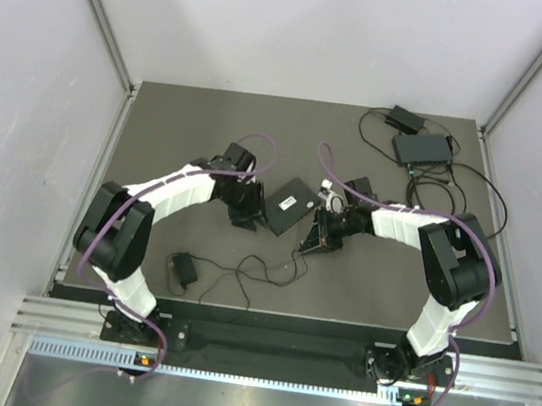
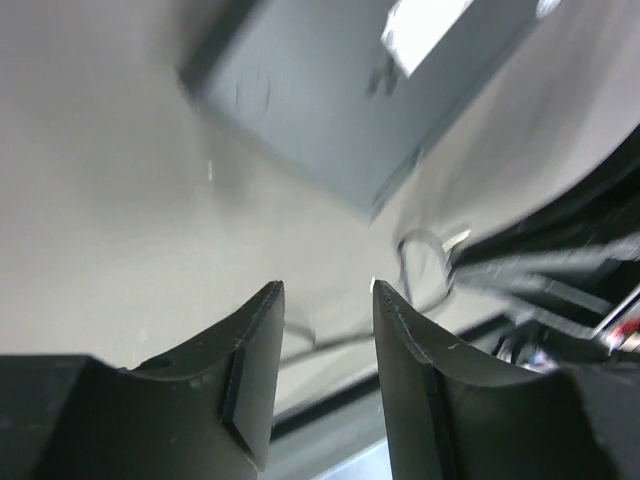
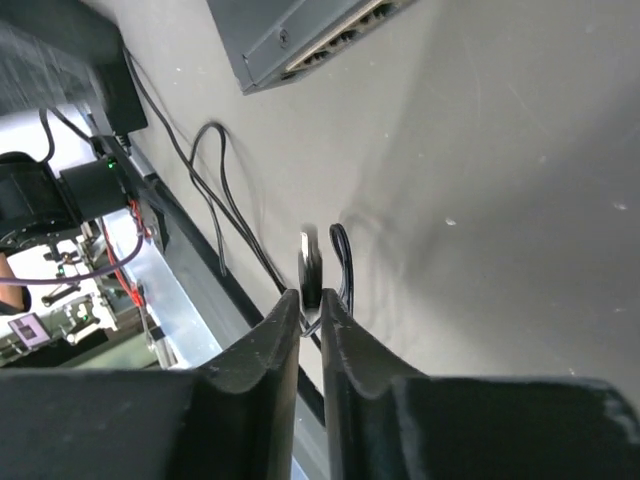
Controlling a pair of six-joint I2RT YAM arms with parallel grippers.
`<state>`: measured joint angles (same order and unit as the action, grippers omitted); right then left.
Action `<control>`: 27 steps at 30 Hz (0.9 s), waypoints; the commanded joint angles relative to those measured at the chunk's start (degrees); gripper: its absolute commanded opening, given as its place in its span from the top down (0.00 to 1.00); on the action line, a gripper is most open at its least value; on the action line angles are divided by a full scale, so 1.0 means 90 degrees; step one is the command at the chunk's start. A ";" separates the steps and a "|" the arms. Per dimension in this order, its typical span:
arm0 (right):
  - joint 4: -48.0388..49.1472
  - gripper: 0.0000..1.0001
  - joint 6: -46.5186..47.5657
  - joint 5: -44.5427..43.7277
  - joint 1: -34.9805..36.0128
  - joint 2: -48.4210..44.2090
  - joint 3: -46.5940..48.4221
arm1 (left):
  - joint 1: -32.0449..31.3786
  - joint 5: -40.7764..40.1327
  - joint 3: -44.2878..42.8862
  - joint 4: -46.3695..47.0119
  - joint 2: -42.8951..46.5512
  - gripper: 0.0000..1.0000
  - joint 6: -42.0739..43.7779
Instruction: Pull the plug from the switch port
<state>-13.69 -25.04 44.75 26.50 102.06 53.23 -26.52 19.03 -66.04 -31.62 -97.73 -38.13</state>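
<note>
The black switch point(image 1: 291, 206) lies flat at the table's middle, between my two grippers. In the right wrist view its port side point(image 3: 300, 35) is at the top, apart from the plug. My right gripper point(image 3: 311, 297) is shut on the small black plug point(image 3: 311, 268), held clear of the ports, with its thin black cable point(image 3: 340, 260) looping beside it. In the top view the right gripper point(image 1: 315, 237) sits just right of the switch. My left gripper point(image 2: 328, 290) is open and empty, close to the switch point(image 2: 340, 90); in the top view it point(image 1: 246, 215) is at the switch's left edge.
A second black box point(image 1: 422, 149) and a power adapter point(image 1: 405, 118) with tangled cables lie at the back right. Another adapter point(image 1: 183, 269) with a loose black cable point(image 1: 251, 271) lies at the front left. The table's front rail point(image 1: 272, 343) runs below.
</note>
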 commanded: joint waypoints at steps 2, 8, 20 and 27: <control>-0.0284 0.81 0.0223 0.0057 0.0024 -0.0207 0.0081 | -0.0148 0.0396 0.0638 0.0437 0.0692 0.53 -0.0128; -0.0743 0.58 0.0584 -0.0421 -0.0024 -0.0471 0.0081 | -0.0451 -0.0228 0.0707 -0.0294 0.0937 0.54 -0.0324; -0.1340 0.53 0.0819 -0.1027 -0.0259 -0.1525 -0.0241 | -0.1477 -0.1831 0.0258 -0.1106 0.0675 0.55 -0.0031; -0.1398 0.53 0.0809 -0.1086 -0.0376 -0.1857 -0.0426 | -0.1623 -0.2026 -0.0142 -0.1565 0.0001 0.59 -0.0363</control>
<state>-25.26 -19.00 35.73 24.10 88.18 50.11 -40.42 3.53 -64.79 -41.91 -95.29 -39.97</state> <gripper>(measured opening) 0.468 0.414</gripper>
